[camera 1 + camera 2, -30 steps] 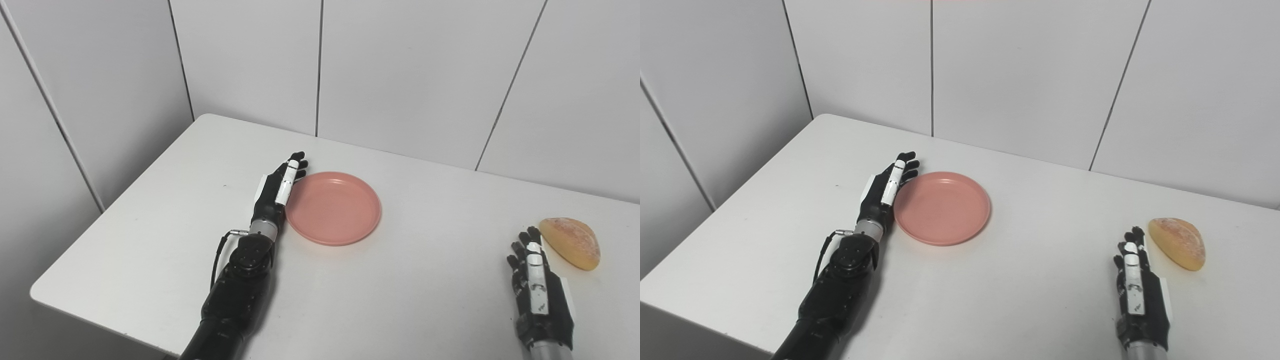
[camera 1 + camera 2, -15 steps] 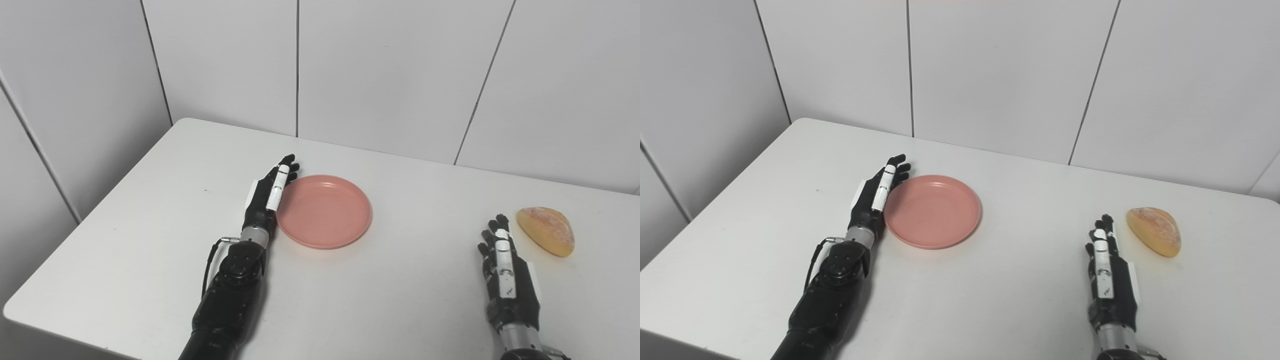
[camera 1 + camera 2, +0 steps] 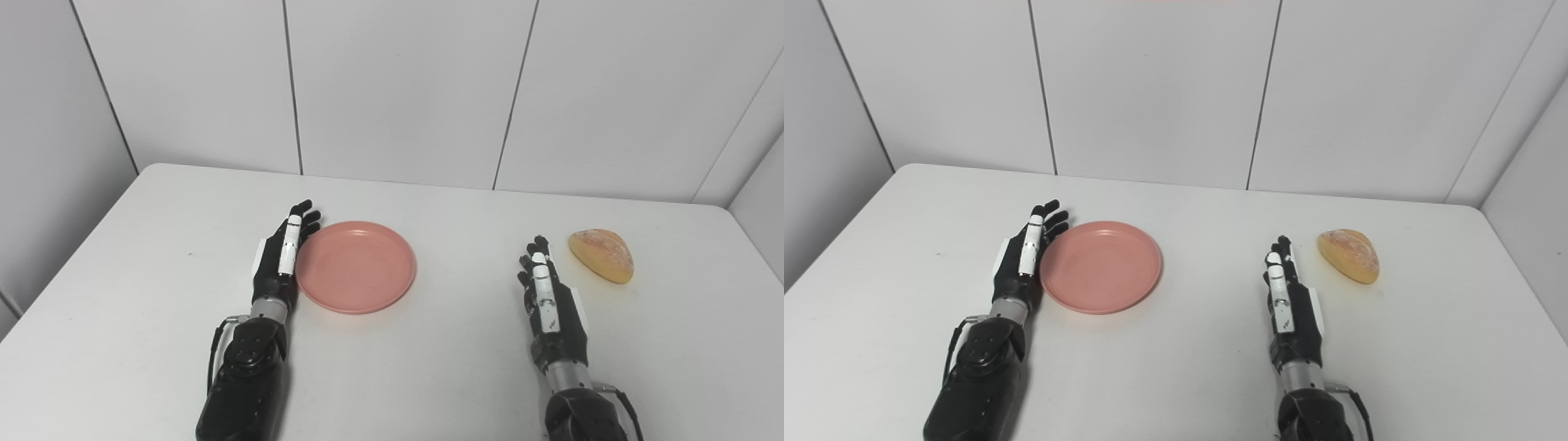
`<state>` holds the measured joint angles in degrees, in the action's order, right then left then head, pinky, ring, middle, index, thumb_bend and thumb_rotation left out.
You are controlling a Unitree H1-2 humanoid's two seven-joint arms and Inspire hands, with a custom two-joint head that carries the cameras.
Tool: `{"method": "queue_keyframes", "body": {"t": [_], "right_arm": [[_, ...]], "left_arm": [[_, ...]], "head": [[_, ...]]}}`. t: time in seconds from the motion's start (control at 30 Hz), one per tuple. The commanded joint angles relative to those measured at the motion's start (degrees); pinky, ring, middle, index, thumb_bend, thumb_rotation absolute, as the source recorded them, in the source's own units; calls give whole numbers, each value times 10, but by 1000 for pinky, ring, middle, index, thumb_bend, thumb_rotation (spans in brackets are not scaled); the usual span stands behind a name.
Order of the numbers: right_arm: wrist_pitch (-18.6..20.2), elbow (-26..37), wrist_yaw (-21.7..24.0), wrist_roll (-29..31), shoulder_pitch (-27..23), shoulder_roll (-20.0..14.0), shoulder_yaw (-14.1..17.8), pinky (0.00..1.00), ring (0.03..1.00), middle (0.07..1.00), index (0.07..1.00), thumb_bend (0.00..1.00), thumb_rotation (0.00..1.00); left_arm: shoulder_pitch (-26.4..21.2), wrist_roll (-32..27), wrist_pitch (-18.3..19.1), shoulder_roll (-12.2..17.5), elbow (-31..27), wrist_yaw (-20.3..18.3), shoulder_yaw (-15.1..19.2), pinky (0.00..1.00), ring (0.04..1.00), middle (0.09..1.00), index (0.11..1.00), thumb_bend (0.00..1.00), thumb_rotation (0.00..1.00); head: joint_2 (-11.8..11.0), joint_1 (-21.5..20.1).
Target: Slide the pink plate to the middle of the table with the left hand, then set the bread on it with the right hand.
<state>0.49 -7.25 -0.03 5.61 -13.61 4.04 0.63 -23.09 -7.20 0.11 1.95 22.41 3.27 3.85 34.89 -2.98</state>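
Resting apart: one pink plate [image 3: 355,267], one bread [image 3: 601,255]

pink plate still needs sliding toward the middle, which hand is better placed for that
Left. The left hand stands edge-on against the pink plate's left rim, ready to push. The right hand is open near the bread.

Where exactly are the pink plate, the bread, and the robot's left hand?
pink plate [image 3: 358,269], left eye view, flat inner floor.
bread [image 3: 601,254], left eye view, top crust.
left hand [image 3: 278,269], left eye view, back of hand.
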Motion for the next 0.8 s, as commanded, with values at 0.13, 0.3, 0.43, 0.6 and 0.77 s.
{"method": "queue_keyframes", "body": {"t": [0.13, 0.3, 0.43, 0.6, 0.77], "right_arm": [[-4, 16, -1, -7, -26, 5, -6, 1000, 1000, 1000, 1000, 461, 965], [-3, 14, -4, -18, -29, 7, -10, 1000, 1000, 1000, 1000, 458, 977], [-2, 15, -5, -18, -30, 8, -11, 1000, 1000, 1000, 1000, 441, 998], [0, 14, -10, -21, -33, 11, -11, 1000, 1000, 1000, 1000, 436, 994], [-7, 9, -13, -21, -35, 14, -11, 1000, 1000, 1000, 1000, 458, 959]], "left_arm": [[8, -37, 38, -30, -30, -46, -6, 841, 848, 823, 806, 434, 1000], [20, -42, 62, -38, -53, -65, -13, 860, 872, 845, 829, 467, 1000], [28, -34, 71, -48, -67, -60, -19, 864, 873, 849, 835, 471, 1000], [37, -29, 75, -56, -80, -63, -27, 923, 890, 863, 844, 470, 1000], [43, -31, 58, -61, -72, -72, -33, 928, 898, 870, 855, 500, 1000]], "head": [[8, -29], [12, -49], [15, -55], [15, -67], [16, -76]]}}
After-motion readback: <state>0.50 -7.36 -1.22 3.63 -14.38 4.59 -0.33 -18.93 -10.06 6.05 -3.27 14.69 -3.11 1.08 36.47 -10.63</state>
